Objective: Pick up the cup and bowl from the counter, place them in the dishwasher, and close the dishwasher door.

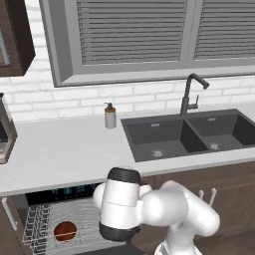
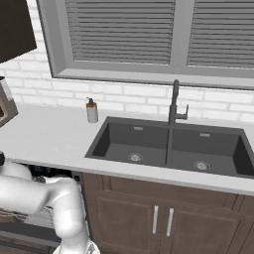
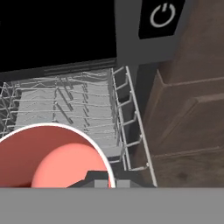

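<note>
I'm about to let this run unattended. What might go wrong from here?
The gripper is shut on the cup, held by its rim over the white wire rack; a tilted release might tip it over. The bowl already lies in the rack, so the cup could land on it. The rack is pulled out, which may block closing the door.

The robot arm (image 1: 164,209) is white, round and smooth, like fat tubes joined together. One joint (image 1: 123,175) has a black ring at each end.
</note>
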Controlling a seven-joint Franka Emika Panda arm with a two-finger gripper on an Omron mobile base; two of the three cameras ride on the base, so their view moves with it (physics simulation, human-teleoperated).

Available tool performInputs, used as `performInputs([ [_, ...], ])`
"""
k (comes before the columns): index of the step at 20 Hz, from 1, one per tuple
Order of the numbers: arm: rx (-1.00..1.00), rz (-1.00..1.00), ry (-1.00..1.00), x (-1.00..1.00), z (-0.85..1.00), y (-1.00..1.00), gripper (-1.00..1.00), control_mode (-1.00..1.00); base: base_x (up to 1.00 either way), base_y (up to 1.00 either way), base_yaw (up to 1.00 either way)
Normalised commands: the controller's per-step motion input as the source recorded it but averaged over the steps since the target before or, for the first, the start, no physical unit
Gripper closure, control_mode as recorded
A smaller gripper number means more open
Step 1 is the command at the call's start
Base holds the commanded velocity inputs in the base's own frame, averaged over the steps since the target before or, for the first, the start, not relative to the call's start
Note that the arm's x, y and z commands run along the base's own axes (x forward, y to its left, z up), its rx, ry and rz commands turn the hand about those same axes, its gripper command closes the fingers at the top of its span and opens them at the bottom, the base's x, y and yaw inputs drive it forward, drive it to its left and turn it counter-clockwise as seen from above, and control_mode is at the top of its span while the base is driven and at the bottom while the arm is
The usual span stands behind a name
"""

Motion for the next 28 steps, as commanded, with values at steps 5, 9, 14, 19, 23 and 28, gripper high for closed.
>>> performInputs([
  [5, -0.10, -0.01, -0.04, 0.01, -0.13, 0.44, -1.00, -1.00, 0.00, 0.00, 0.00],
  [9, -0.12, -0.02, -0.04, 0.04, -0.09, 0.48, -1.00, -1.00, 0.00, 0.00, 0.00],
  [14, -0.09, -0.04, -0.07, 0.00, 0.00, 0.13, -1.00, -1.00, 0.00, 0.00, 0.00],
  [19, -0.01, -0.04, -0.11, -0.23, 0.56, 0.00, -1.00, -1.00, 0.00, 0.00, 0.00],
  [23, 0.00, -0.02, -0.12, -0.52, 1.00, 0.00, -1.00, -1.00, 0.00, 0.00, 0.00],
  [28, 0.05, 0.00, 0.00, -0.94, 0.73, 0.11, -1.00, -1.00, 0.00, 0.00, 0.00],
])
